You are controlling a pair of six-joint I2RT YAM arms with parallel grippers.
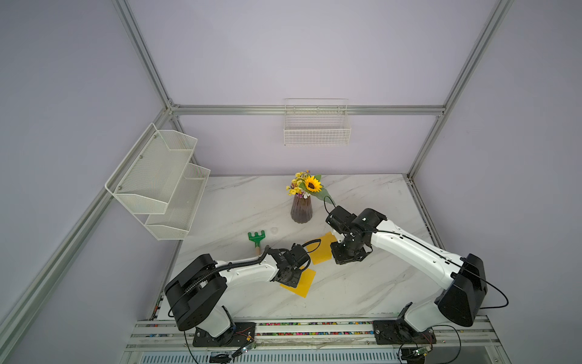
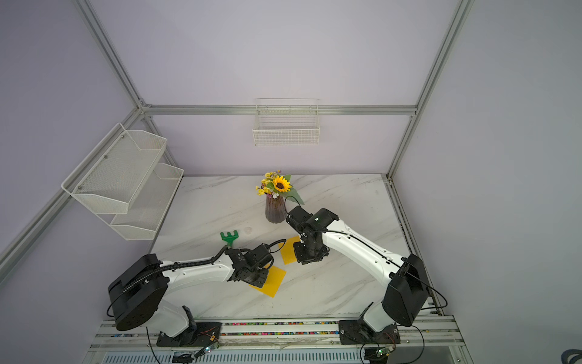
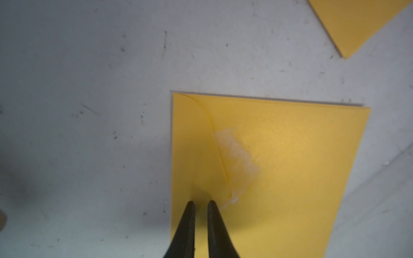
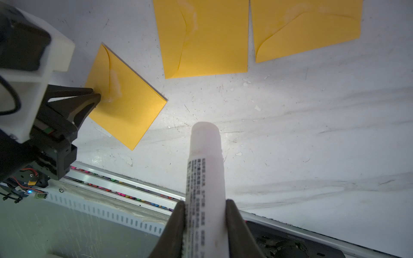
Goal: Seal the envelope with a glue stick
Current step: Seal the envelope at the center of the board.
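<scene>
Quick status from me. My left gripper [image 3: 201, 202] has its fingers drawn almost together with just a sliver of gap. There's nothing between them that I can see, and the tips are pushed down on the flap of the yellow envelope [image 3: 279, 167]. The flap is folded over, with a whitish glue smear [image 3: 234, 160] along its edge and partly out on the envelope's body. Taking the vase [image 1: 301, 209] of flowers as the middle of the clock in a top view, that envelope lies flat on the marble table [image 1: 362, 293] at 6 o'clock, well apart from the vase.

My right gripper [image 4: 205, 201] is clamped on the glue stick [image 4: 205, 156], squeezing the printed barrel from both sides, and the round white end sticks out past my fingertips. That end points at bare table, apart from every envelope, and looks clear of the surface. This hand sits around 5 o'clock from the vase. In the top views my wrist mostly hides the stick, so I can't pin it there.

A second envelope [image 4: 205, 38] and a third envelope [image 4: 308, 29] lie flat side by side near the first, flaps folded, each with pale smears by the flap. They're at about 5 o'clock from the vase, partly under my right wrist. The green toy rake [image 1: 256, 239] lies at 8 o'clock, on its own.
</scene>
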